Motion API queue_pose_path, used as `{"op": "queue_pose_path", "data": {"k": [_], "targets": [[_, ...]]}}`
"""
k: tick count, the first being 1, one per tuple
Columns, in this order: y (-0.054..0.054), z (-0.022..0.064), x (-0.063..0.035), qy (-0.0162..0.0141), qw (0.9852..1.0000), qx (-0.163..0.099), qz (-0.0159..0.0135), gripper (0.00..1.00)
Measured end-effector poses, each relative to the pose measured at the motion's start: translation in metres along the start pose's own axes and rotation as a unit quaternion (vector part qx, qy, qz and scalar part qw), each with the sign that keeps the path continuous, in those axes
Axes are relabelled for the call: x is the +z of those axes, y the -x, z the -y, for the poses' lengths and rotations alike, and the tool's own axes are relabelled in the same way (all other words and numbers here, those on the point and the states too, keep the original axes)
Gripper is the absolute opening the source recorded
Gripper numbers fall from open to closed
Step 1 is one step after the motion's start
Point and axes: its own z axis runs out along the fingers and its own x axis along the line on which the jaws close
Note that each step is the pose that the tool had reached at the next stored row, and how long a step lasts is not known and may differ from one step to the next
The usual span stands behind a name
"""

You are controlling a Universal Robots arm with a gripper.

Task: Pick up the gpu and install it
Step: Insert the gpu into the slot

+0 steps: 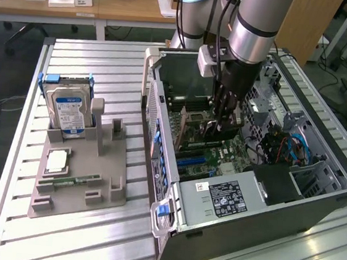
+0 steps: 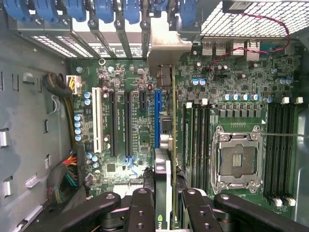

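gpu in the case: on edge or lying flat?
On edge. In the wrist view the gpu shows as a thin strip clamped in the gripper, silver bracket at its far end, over the motherboard.

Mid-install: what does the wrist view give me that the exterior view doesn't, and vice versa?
Wrist view: the gpu edge-on, clamped in the gripper, running alongside the blue slot, its silver bracket by the rear slot covers. Exterior view: the grey holder outside the case, the hard drive standing in it. Both: the motherboard and the gripper down inside the open case.
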Motion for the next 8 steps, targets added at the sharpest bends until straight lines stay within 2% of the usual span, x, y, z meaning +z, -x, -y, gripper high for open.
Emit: {"op": "queue_pose_path", "data": {"k": [8], "targets": [[-0.0021, -0.0037, 0.0020, 0.0000, 1.0000, 0.001, 0.0000, 0.27]]}}
